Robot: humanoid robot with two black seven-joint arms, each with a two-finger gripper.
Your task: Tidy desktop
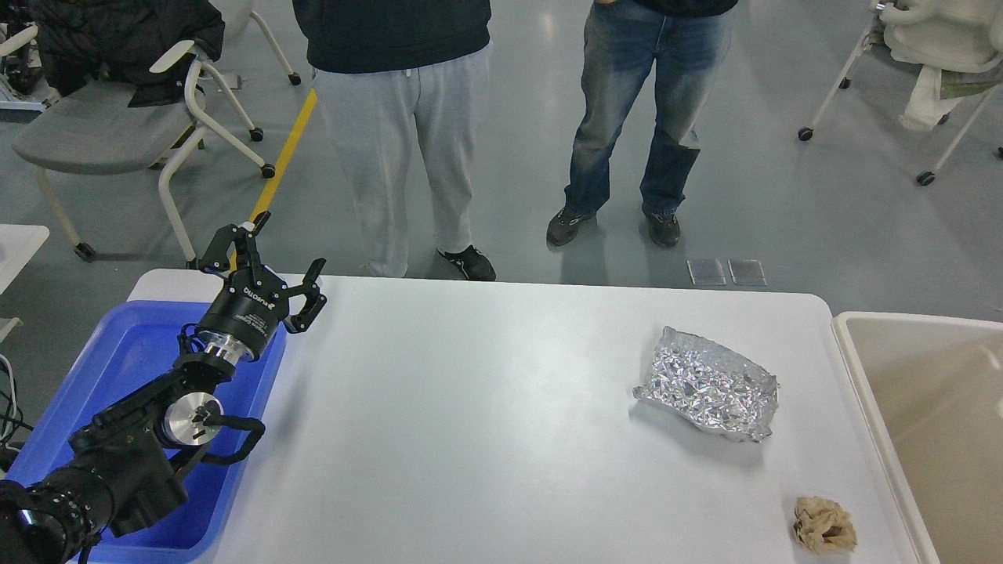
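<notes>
The white desktop fills the lower middle of the head view. A crumpled sheet of silver foil lies on its right part. A crumpled brown paper ball lies near its front right corner. My left gripper is open and empty, held above the desktop's far left corner, over the far right edge of the blue tray. It is far to the left of the foil and the paper ball. My right gripper is out of view.
A beige bin stands against the desktop's right edge. Two people stand just beyond the far edge. A grey chair is at the back left, another chair at the back right.
</notes>
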